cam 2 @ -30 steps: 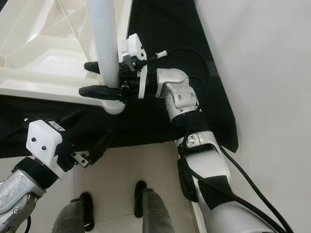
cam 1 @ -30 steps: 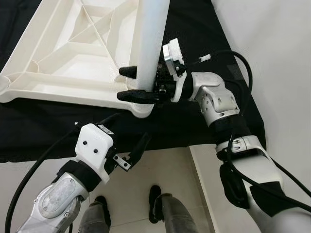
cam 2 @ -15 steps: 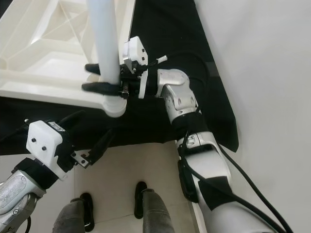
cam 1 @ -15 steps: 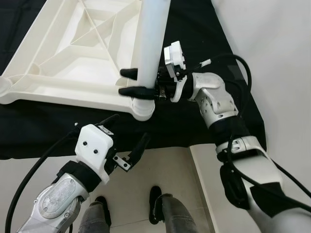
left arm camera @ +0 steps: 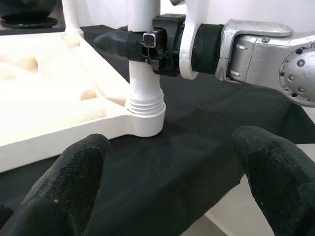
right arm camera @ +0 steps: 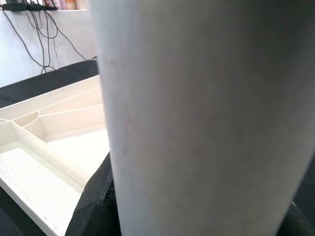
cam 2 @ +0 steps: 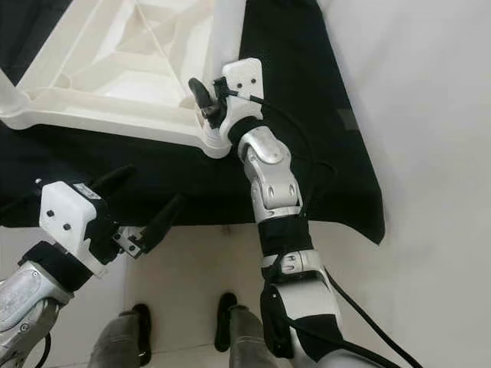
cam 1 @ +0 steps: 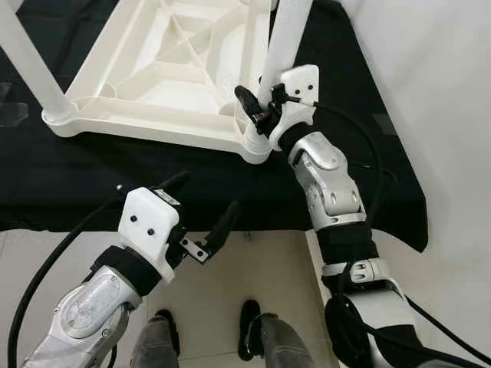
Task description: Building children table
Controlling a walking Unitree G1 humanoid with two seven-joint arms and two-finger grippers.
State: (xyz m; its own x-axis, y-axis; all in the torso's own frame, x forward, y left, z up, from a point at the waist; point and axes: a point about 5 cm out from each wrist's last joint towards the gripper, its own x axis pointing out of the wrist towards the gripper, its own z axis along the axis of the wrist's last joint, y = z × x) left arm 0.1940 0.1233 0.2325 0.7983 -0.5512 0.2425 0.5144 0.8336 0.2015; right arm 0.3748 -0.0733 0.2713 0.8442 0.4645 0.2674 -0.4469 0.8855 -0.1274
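Observation:
An upturned white plastic tabletop lies on a black cloth. A white leg stands upright in its near right corner socket. My right gripper is shut on that leg just above the socket, its black fingers clamping the tube. The leg looms close up in the right wrist view, beside the ribbed underside. Another white leg stands at the near left corner. My left gripper hangs open over the cloth's front edge, its fingertips wide apart, holding nothing.
The black cloth ends in a front edge close to my body, with pale tiled floor and my feet below. A white wall runs along the right side.
The tabletop has shifted, bringing the left leg into sight. My right wrist has turned around the corner leg, still clamped on it. The left arm has barely moved.

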